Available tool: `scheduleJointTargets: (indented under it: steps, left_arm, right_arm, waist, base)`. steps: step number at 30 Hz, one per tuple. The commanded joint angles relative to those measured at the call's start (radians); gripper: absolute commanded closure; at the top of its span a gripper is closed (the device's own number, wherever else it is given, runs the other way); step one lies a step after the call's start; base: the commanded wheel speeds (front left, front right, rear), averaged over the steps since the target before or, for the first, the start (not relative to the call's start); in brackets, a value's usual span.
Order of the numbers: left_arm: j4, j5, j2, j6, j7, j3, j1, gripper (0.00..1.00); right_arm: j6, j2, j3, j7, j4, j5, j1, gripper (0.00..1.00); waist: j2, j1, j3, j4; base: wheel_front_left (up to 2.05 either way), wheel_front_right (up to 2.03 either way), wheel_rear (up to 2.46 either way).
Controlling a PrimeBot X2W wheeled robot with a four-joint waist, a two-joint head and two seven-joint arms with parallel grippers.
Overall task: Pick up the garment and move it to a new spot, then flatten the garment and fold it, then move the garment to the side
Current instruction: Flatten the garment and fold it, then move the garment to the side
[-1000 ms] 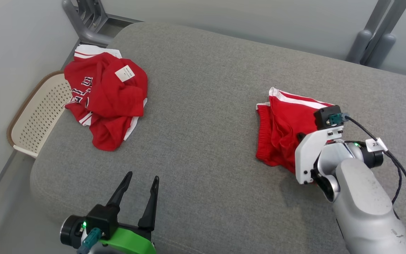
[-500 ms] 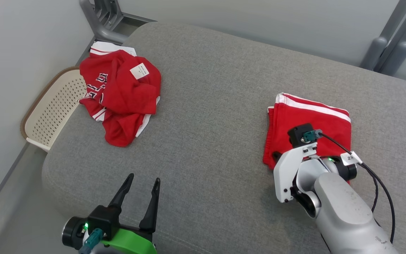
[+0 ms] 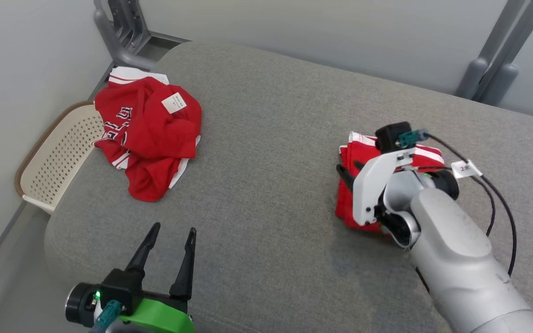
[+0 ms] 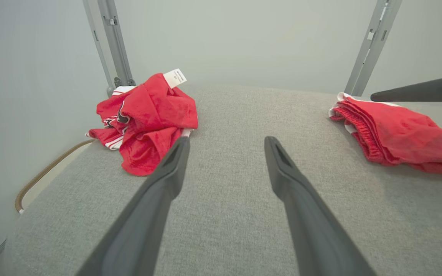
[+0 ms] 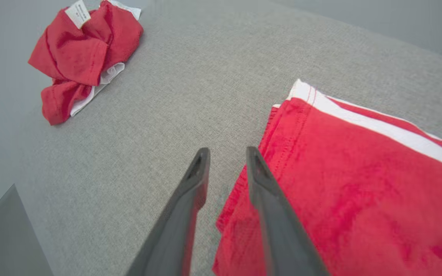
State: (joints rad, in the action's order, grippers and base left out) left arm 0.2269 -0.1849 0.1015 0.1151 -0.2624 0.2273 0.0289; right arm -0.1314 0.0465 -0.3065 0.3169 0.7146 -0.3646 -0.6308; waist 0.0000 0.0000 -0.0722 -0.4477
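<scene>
Red folded white-striped garment [image 5: 359, 184] lies at frame right; right hand [image 5: 226, 151] sits at its edge, slightly parted, empty; left hand [image 3: 174, 227] gapes wide, empty.

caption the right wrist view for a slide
Right gripper, fingers slightly apart, at the edge of the folded red garment

The garment [image 3: 346, 206] — red shorts with white side stripes — lies folded into a flat, layered rectangle on the right part of the grey cushion [image 3: 266, 138], its gathered waistband edge facing left and its striped edge toward the far side.
</scene>
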Motion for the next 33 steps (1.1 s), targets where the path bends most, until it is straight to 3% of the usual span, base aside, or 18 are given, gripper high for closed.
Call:
scheduleJointTargets:
  steps: [1,11,17,33]
  left_arm:
    - [-0.012,0.007,0.004,-0.005,-0.003,-0.006,-0.012,0.00]
    - [-0.103,-0.010,-0.020,-0.019,-0.003,-0.049,-0.039,0.00]
    - [-0.084,-0.013,-0.027,-0.008,-0.003,-0.027,-0.025,0.00]
    - [-0.076,-0.008,-0.032,0.007,-0.003,-0.003,0.007,0.00]
  right_arm:
    - [0.001,0.007,0.020,0.005,0.000,0.010,-0.010,0.00]
    - [0.001,0.005,0.382,0.105,-0.057,0.213,0.010,0.00]
    - [0.001,0.005,0.500,0.146,-0.119,0.247,0.077,0.00]
    - [0.001,0.006,0.524,0.105,-0.014,0.195,0.076,0.00]
  waist:
    - [0.0000,0.0000,0.014,0.023]
    - [0.0000,0.0000,0.025,0.087]
    - [0.0000,0.0000,-0.005,0.094]
    - [0.0000,0.0000,-0.084,0.063]
  base:
    - [0.00,0.00,0.00]
    - [0.00,0.00,0.00]
    - [0.00,0.00,0.00]
    - [0.00,0.00,0.00]
